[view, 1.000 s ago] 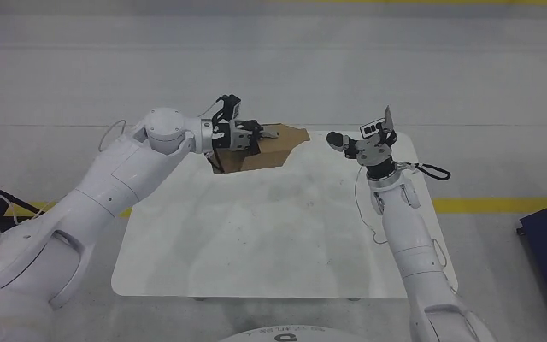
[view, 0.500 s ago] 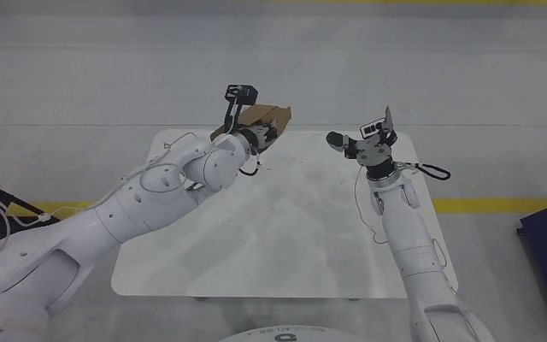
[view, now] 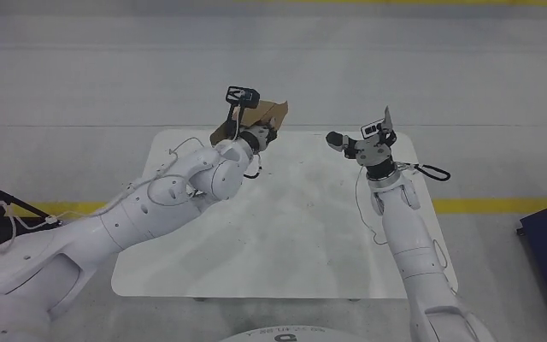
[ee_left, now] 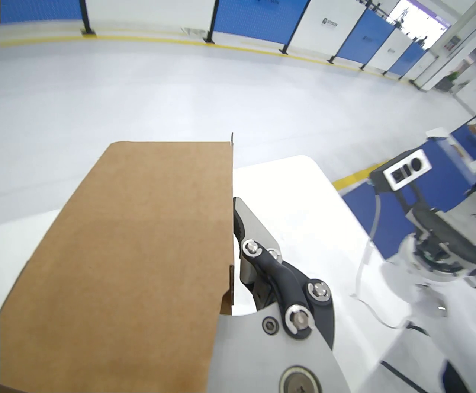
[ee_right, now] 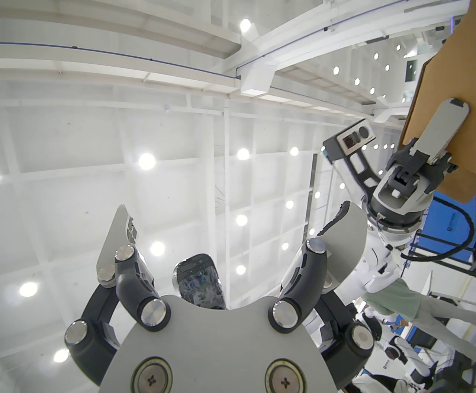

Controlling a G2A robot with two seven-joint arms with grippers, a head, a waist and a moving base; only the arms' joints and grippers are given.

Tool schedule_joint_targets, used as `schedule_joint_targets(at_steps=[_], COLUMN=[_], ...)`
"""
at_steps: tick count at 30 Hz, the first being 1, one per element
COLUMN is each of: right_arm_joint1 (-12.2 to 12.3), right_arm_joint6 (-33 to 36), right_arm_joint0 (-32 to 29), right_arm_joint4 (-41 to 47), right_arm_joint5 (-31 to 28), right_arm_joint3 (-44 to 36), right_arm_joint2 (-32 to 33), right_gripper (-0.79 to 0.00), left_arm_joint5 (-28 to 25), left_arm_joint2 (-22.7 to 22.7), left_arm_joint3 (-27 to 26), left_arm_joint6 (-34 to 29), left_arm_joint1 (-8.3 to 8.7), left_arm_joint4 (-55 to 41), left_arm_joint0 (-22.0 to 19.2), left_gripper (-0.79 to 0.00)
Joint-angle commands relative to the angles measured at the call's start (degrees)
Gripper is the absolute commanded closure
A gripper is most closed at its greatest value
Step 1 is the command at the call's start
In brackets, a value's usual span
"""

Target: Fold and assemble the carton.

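Note:
A flat brown carton (view: pixel 267 113) is held up in the air over the far edge of the white table (view: pixel 282 231). My left gripper (view: pixel 259 129) is shut on the carton, which covers much of the left wrist view as a broad brown panel (ee_left: pixel 122 260) with one metal finger (ee_left: pixel 253 230) lying against its edge. The right wrist view shows the same carton (ee_right: pixel 435 111) farther off, clamped by the left gripper's finger (ee_right: pixel 444 126). My right gripper (view: pixel 366 134) is raised at the table's far right, pointing upward, open, with nothing between its fingers (ee_right: pixel 230 234).
The table's far right corner (ee_left: pixel 297 167) lies beyond the carton's edge. A yellow floor line (view: pixel 487 205) runs past the table's right side. Blue barrier panels (ee_left: pixel 260 15) stand far off across the open floor.
The left arm lifted the carton off the table's far edge and swung it upright; in the last half second it barely shifted. The right arm has stayed still.

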Motion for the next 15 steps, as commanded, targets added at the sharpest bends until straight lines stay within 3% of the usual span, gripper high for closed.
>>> schedule_joint_targets(at_steps=[1, 8, 15], right_arm_joint1=[-0.08, -0.19, -0.20], right_arm_joint6=[-1.92, -3.64, -3.56], right_arm_joint0=[-0.72, -2.72, -2.79], right_arm_joint4=[-0.02, 1.64, 1.97], right_arm_joint5=[-2.50, -7.93, -7.85], right_arm_joint3=[-0.93, -2.66, -2.72], right_arm_joint2=[0.46, 2.60, 2.67], right_gripper=[-0.785, -0.785, -0.785], left_arm_joint5=[-2.23, -17.10, -15.77], left_arm_joint2=[1.30, 3.30, 2.81], left_arm_joint3=[0.94, 3.46, 3.34], left_arm_joint6=[-1.66, -0.83, -2.06], left_arm_joint1=[-0.41, -0.30, -0.21], left_arm_joint4=[14.84, 39.50, 40.78], left_arm_joint0=[-0.62, 0.34, 0.80], left_gripper=[0.000, 0.000, 0.000])
